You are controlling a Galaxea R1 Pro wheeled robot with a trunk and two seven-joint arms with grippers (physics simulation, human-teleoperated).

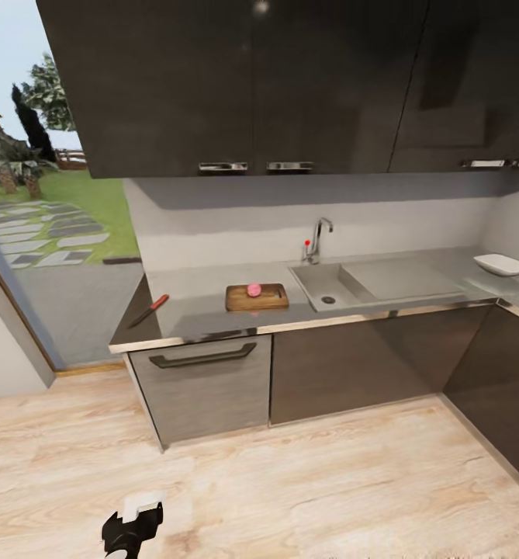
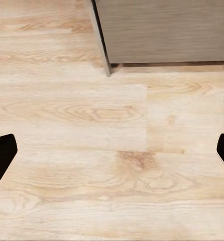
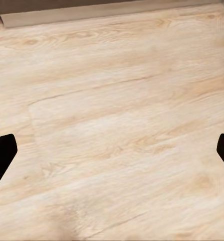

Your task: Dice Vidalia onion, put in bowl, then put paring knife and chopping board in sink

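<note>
Both claws, left (image 2: 112, 150) and right (image 3: 112, 150), hung spread wide and empty over the floor (image 2: 92, 165), while the onion (image 1: 254, 289) sat on the chopping board (image 1: 257, 298) near the bench's (image 1: 205, 310) front edge, the paring knife (image 1: 150, 310) toward its left end.

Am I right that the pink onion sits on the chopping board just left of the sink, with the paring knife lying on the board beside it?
Not quite. In the head view, the onion is on the chopping board left of the sink, but the paring knife lies on the countertop, apart from the board.
</note>
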